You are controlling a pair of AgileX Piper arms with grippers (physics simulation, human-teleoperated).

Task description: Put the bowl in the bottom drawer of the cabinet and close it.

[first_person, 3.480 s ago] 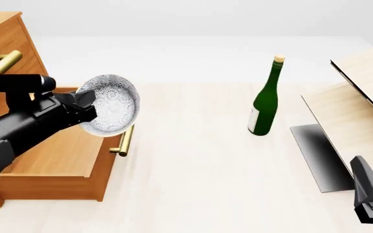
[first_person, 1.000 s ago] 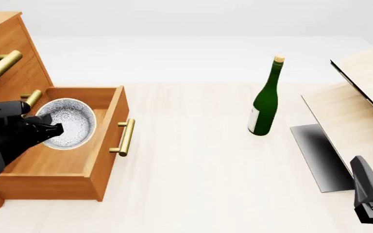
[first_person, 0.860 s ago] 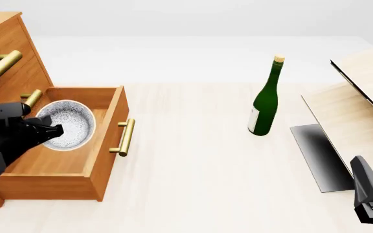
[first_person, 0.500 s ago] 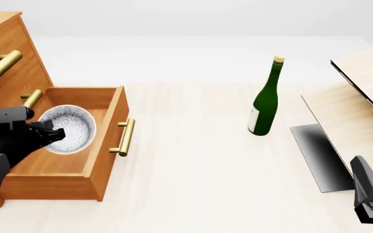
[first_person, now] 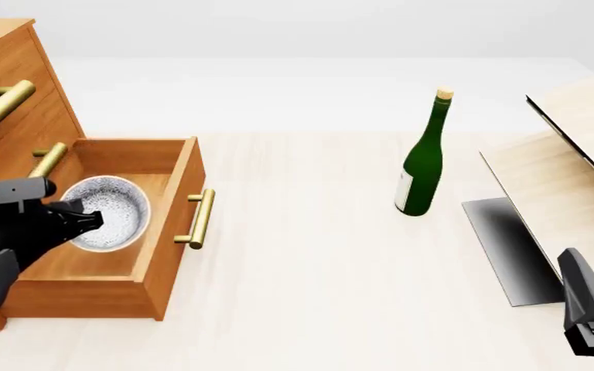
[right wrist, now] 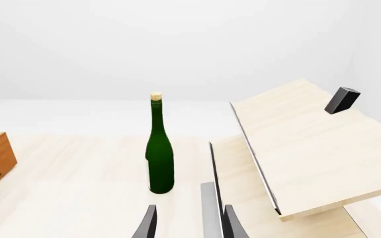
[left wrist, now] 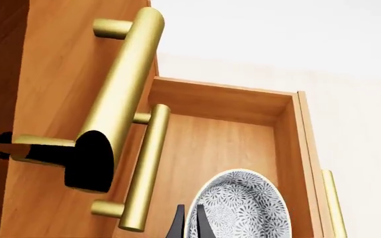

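Bowl (first_person: 111, 213) (gripper-held) in btm drawer (first_person: 163, 251)

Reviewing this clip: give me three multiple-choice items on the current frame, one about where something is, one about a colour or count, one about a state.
1. Where is the bowl?
A. on the table beside the bottle
B. inside the bottom drawer
C. on top of the cabinet

2. What colour is the bottle?
A. green
B. clear
C. brown

3. What state is the bottom drawer in?
A. pushed fully shut
B. removed from the cabinet
C. pulled open

Key: 1 B, the front view shows the bowl within the drawer's walls, with the left gripper at its rim. 2 A, its glass is dark green with a pale stopper. 3 C, the drawer stands out from the cabinet with its inside visible.
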